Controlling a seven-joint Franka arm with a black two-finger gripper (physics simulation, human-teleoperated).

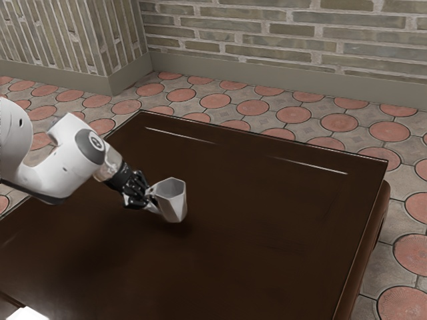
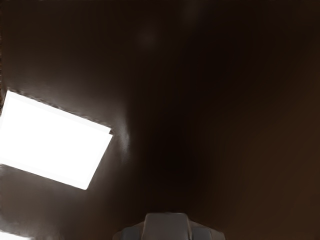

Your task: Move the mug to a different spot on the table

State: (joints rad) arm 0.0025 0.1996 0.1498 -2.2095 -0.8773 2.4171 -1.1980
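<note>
Dark brown table point(image 1: 267, 220) took up most of the exterior view, with a tiled floor point(image 1: 267, 110) and a brick wall point(image 1: 287, 33) behind it. My arm point(image 1: 60, 163) came in from the exterior view's left, low over the table's near-left part. The white mug point(image 1: 171, 199) hung tilted just off the tabletop, its shadow right below it, well apart from the table's edges. The claw point(image 1: 148, 195) was clamped on the mug's arm-facing side. On the wrist view I saw the glossy table point(image 2: 225, 100), a bright white reflection point(image 2: 50, 142), and the grey mug point(image 2: 167, 227) just under the hand.
</note>
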